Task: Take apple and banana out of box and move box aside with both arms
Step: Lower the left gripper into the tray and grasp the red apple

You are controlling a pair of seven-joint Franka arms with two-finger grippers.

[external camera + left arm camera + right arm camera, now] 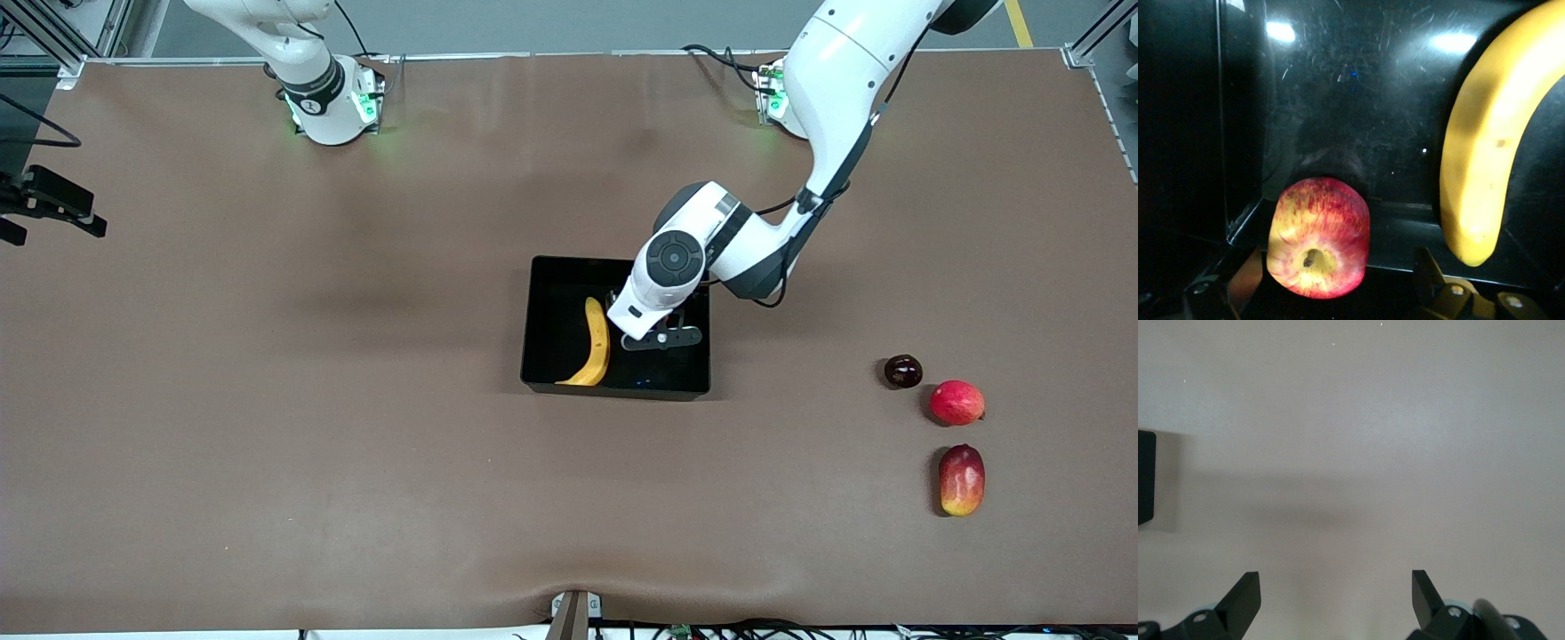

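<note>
Left gripper (pixel 662 340) low inside the black tray (pixel 551 293); right arm waited.
Its fingers (pixel 1426 268) stood apart around the apple (pixel 1318 238), with the banana (pixel 594 343) just beside. Right gripper (pixel 1336 595) gaped over bare table (pixel 267 400).

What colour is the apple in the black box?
The apple is red with streaky yellow patches; the left wrist view shows it best.
</note>
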